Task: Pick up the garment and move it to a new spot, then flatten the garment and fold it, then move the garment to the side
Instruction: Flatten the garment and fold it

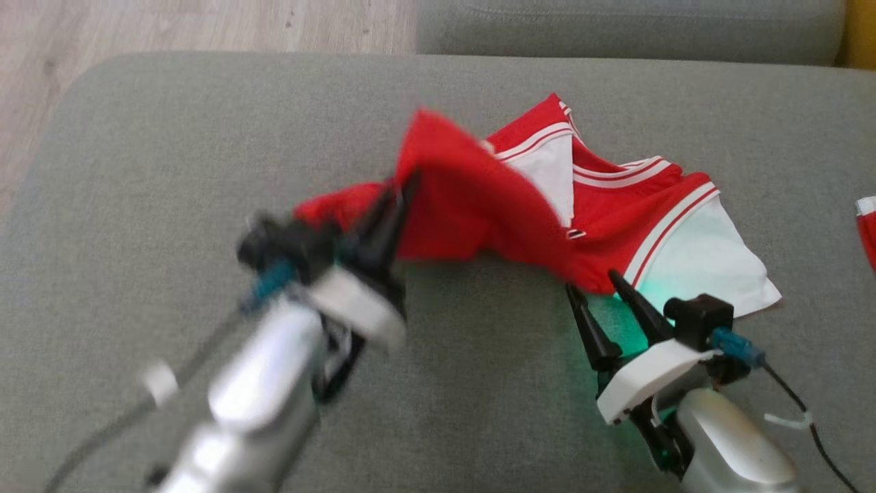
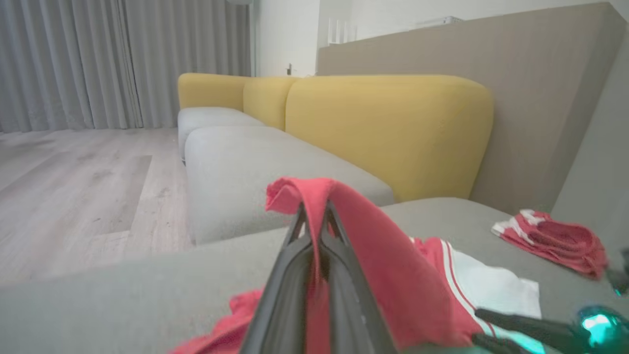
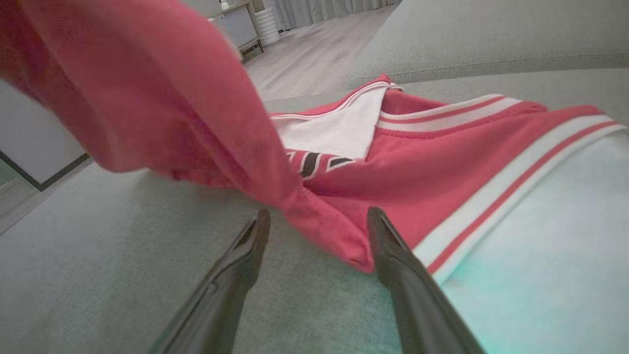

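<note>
As seen from the head camera, grey fabric seat cushion (image 1: 137, 171) across nearly the whole frame, with a strip of pale wooden floor (image 1: 171, 24) at the upper left and another grey cushion (image 1: 616, 27) along the top edge. In the left wrist view, yellow backrest (image 2: 388, 128) at centre right and grey curtains (image 2: 123, 59) at the upper left.

Red-and-white jersey (image 1: 616, 212) on the seat cushion, centre to centre right of the head view. Right part flat on the fabric, with white panels and white-and-red striped trim. Black-and-white marks near the middle in the right wrist view. Left part raised off the cushion as a red peak, draping down toward the lower centre.

Second red garment (image 2: 555, 241), bunched, at the right of the left wrist view, well apart from the jersey.

Left gripper (image 1: 400, 192), blurred, left of centre in the head view. Clenched on the jersey's raised red fold, with cloth pinched between the two dark fingers (image 2: 287, 295) and spilling over their tips in the left wrist view.

Right gripper (image 1: 593, 282) at the lower right of the head view, released, with fingers spread wide and tips low at the jersey's near edge. In the right wrist view, red corner of the jersey reaching into the gap, just beside the finger on the frame's right, not pinched. Green glow (image 1: 657, 291) on the cushion and white panel beside that gripper.
</note>
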